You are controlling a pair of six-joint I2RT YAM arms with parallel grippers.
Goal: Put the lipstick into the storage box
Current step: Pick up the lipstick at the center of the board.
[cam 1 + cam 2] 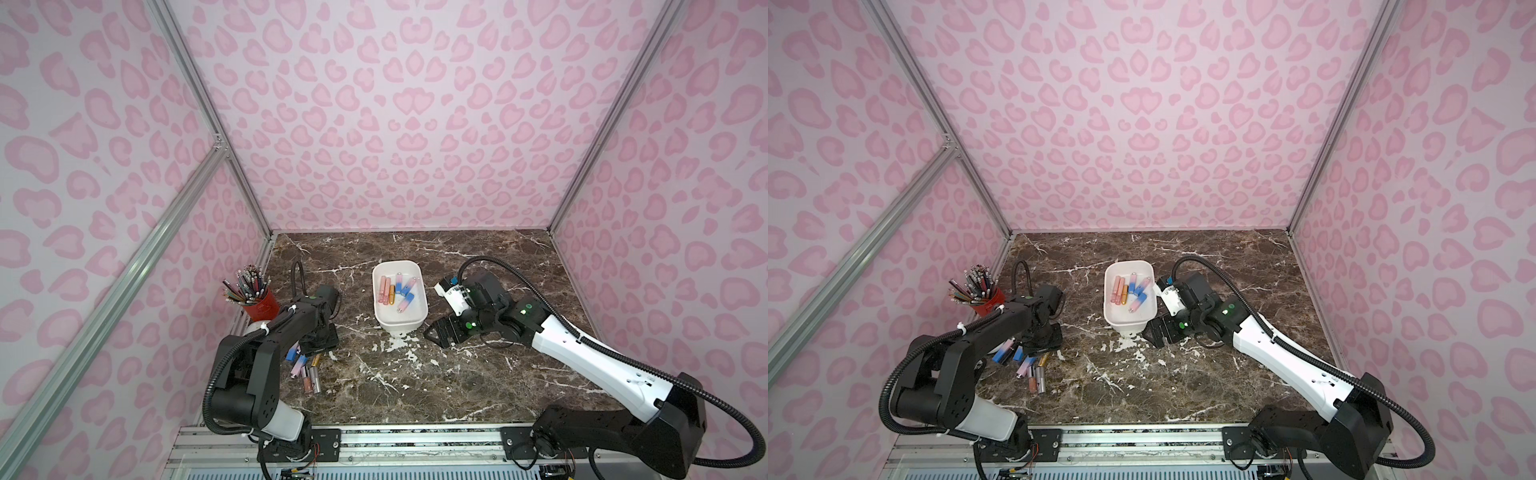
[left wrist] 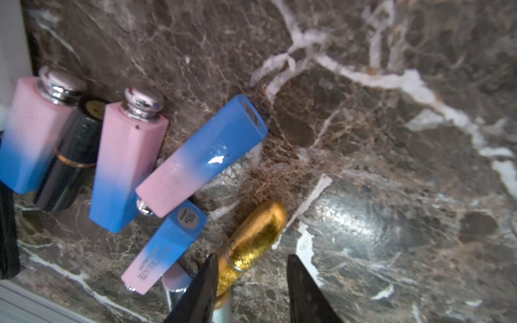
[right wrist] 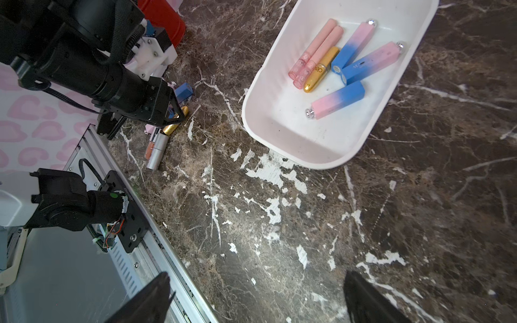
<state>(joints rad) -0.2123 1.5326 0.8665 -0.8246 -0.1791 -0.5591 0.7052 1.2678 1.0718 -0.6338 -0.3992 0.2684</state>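
Observation:
The storage box (image 1: pixel 398 326) (image 1: pixel 1128 323) (image 3: pixel 293 137) is a white tub at mid-table with several lipsticks (image 1: pixel 395 291) (image 3: pixel 335 64) lying in it. More lipsticks (image 1: pixel 305 368) (image 1: pixel 1030 368) lie in a loose pile at the left. My left gripper (image 2: pixel 251 258) (image 3: pixel 179 114) is down over that pile, open, its jaws on either side of a gold glitter lipstick (image 2: pixel 251 237). One finger (image 2: pixel 208 276) touches the tube and the other stands apart. My right gripper (image 1: pixel 433 332) (image 3: pixel 257 275) hangs open and empty over bare marble just right of the box's near end.
A red cup of pencils (image 1: pixel 259 305) (image 1: pixel 986 301) stands at the left wall behind the left arm. A black tube (image 2: pixel 72 156) lies among the pink-and-blue ones (image 2: pixel 201 156). An aluminium rail (image 3: pixel 156 223) runs along the table's front edge.

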